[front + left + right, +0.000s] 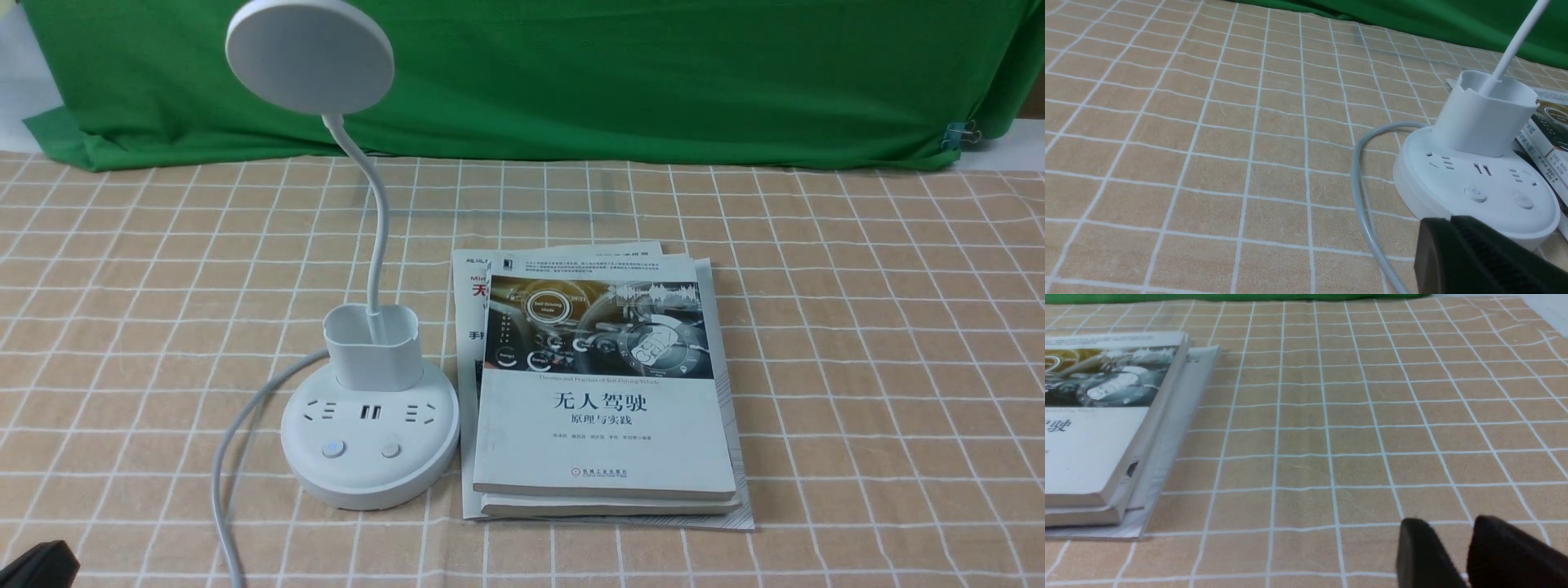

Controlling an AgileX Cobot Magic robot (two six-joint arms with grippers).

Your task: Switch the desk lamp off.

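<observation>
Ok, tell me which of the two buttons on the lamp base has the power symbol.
The left button on the desk lamp: it carries a bluish ringed power mark, while the right button is plain white.

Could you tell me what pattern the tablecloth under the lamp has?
The tablecloth is tan with a white grid of squares, clearest in the front view.

A staged lab tabletop: green backdrop (571, 73) clipped up at 2 o'clock, checked cloth (857, 327) over the table, books (604, 384) stacked at centre as props.
</observation>
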